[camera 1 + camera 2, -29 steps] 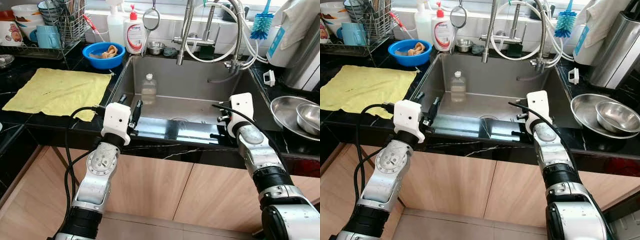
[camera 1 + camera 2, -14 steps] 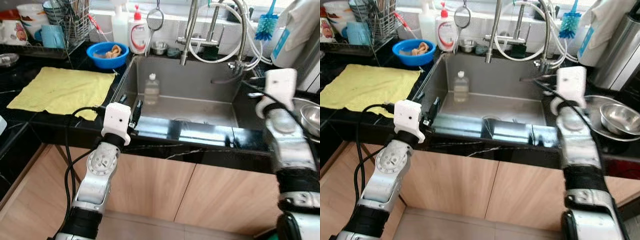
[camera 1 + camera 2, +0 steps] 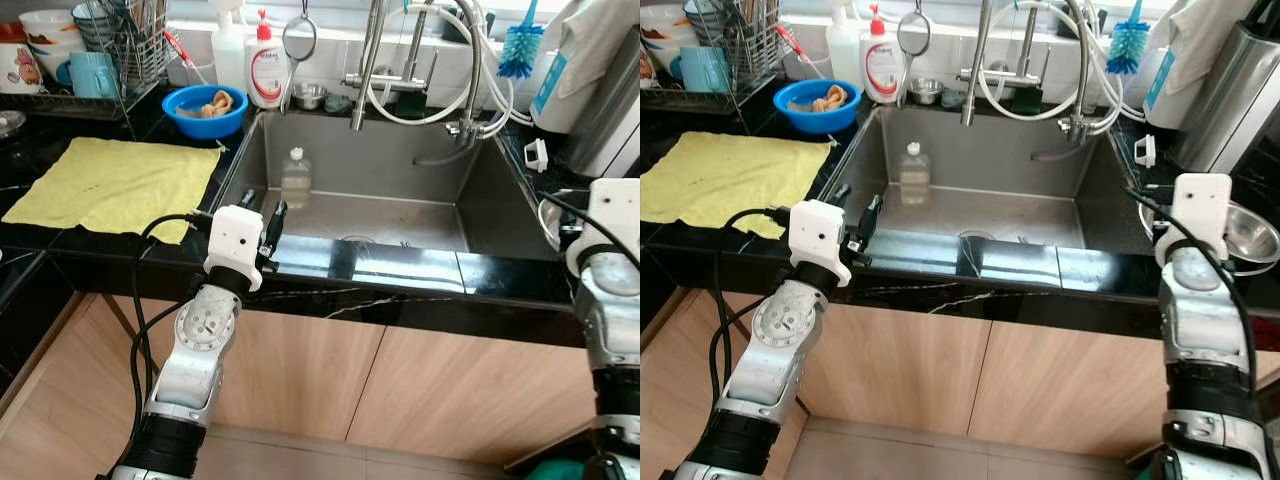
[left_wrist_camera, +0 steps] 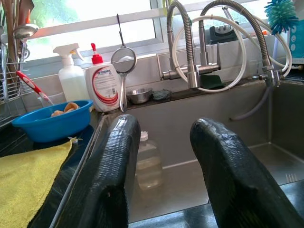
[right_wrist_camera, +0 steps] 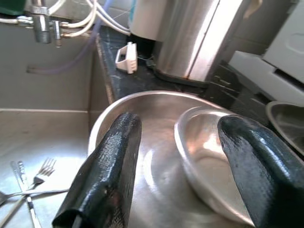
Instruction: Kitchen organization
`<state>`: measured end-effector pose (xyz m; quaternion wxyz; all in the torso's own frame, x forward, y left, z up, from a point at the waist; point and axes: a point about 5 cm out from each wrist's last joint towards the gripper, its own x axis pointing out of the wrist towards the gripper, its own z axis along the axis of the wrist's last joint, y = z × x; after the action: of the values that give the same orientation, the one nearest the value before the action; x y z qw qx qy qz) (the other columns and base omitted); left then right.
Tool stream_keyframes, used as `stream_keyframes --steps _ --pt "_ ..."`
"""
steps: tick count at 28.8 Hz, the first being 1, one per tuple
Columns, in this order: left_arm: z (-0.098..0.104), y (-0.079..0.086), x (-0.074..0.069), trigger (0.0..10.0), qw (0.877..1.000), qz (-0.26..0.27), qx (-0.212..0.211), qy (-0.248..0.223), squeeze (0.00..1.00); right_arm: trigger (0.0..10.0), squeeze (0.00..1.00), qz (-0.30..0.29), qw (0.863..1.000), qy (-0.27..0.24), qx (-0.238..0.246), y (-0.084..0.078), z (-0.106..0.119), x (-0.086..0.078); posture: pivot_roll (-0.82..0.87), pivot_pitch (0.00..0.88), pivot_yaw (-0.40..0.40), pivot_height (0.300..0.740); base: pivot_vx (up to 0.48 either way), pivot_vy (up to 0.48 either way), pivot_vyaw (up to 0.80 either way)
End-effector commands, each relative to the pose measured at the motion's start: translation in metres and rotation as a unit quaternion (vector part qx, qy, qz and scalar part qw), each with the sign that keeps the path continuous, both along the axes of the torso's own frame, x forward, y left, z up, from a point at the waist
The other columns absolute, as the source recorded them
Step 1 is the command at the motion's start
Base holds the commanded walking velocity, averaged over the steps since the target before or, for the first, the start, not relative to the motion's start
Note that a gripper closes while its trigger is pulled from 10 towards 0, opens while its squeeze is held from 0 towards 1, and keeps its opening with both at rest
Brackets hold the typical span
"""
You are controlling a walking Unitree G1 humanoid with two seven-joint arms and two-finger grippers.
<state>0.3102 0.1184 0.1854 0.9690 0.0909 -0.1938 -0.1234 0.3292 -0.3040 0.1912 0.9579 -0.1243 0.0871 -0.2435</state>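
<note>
My left gripper (image 3: 262, 208) hovers open at the front left corner of the steel sink (image 3: 480, 215), nothing between its fingers. Along them stands a clear plastic bottle (image 4: 148, 161) upright on the sink floor by the left wall. My right arm (image 3: 1200, 212) is raised over the counter to the right of the sink. In the right wrist view my right gripper (image 5: 183, 124) is open just above a wide steel plate (image 5: 142, 109) that holds a steel bowl (image 5: 209, 142). It touches neither. Forks (image 5: 28, 185) lie on the sink floor.
A yellow cloth (image 3: 115, 185) covers the left counter, behind it a blue bowl (image 3: 207, 108), a dish rack (image 3: 110, 50) and soap bottles (image 3: 268, 68). The faucet and hoses (image 3: 365, 70) hang over the sink. A tall steel canister (image 3: 1230, 90) stands behind the plate.
My right arm has swung from the sink's front edge to the right and now hangs over the steel plate and bowl. The left arm has stayed put.
</note>
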Motion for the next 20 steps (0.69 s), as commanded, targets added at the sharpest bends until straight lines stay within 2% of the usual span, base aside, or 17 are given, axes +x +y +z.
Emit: stream_keyframes --steps 1,2,3,13,20 --pt "0.002 -0.002 0.000 10.0 1.000 -0.005 0.006 0.001 0.00 10.0 1.00 -0.017 1.000 -0.006 -0.005 -0.007 0.008 -0.004 0.04 0.000 -0.035 0.740 0.000 0.000 0.00" --pt "0.001 -0.002 0.000 10.0 1.000 -0.005 0.007 0.002 0.00 10.0 1.00 -0.022 1.000 -0.001 -0.007 -0.010 0.010 -0.005 0.04 0.000 -0.035 0.740 0.000 0.000 0.00" --pt "0.001 -0.002 0.001 10.0 1.000 -0.006 0.007 0.002 0.00 10.0 0.00 -0.023 1.000 0.005 -0.008 -0.012 0.010 -0.006 0.04 0.000 -0.035 0.740 0.000 0.000 0.00" --pt "0.002 -0.002 0.000 10.0 1.000 -0.009 0.008 0.002 0.00 10.0 0.00 -0.001 0.999 0.044 -0.013 -0.014 0.005 -0.003 0.04 0.000 -0.034 0.740 0.000 0.000 0.00" --pt "0.002 -0.002 0.000 10.0 1.000 -0.009 0.009 0.002 0.00 10.0 0.00 -0.020 0.997 0.069 -0.003 -0.025 -0.006 -0.005 0.04 0.000 -0.032 0.740 0.000 0.000 0.00"
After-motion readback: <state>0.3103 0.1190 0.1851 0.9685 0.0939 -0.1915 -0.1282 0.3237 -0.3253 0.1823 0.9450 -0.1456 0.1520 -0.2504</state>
